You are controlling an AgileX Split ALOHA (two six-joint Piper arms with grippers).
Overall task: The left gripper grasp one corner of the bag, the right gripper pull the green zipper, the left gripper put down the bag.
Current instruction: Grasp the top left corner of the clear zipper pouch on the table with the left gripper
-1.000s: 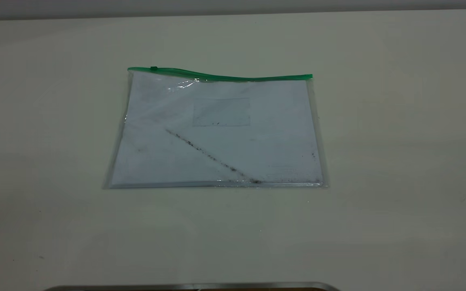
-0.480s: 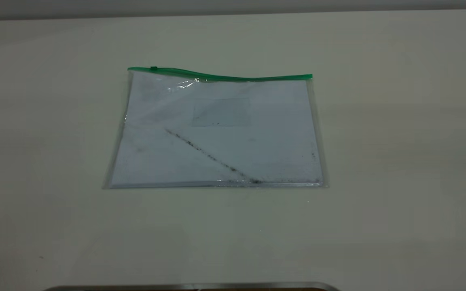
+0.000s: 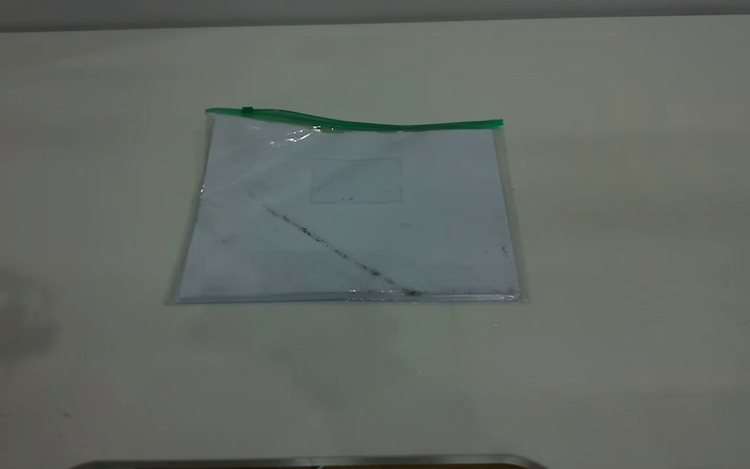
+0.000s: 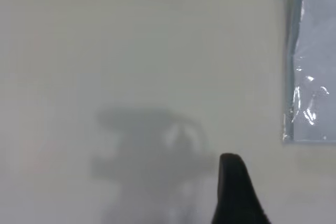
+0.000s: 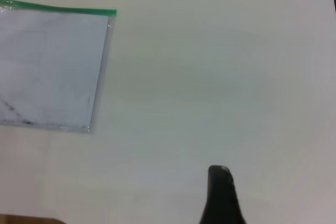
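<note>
Bag, flat clear plastic rectangular document pouch [image 3: 349,212] with white paper inside, lies flat mid-surface on the off-white surface [image 3: 642,260], nothing touching it. Long axis runs left-right in the exterior view. Narrow bright green zipper strip [image 3: 355,122] sits along the far long edge, tiny green slider tab [image 3: 247,111] near the strip's left end. Corner of the bag to grab, judged: far-left clear corner [image 3: 208,114] where the strip ends.

Left gripper [image 4: 237,192]: one black finger shows in the left wrist view, over bare surface, well apart from the pouch edge; its shadow falls on the surface nearby. Open or closed, cannot tell. Holds nothing visible.

Right gripper [image 5: 220,195]: one black finger in the right wrist view, over bare surface, well apart from the pouch's right-hand end. Opening also cannot tell.

Neither arm shows in the exterior view. Grasp step not yet begun, judged. Left arm must travel to the pouch's left side.
</note>
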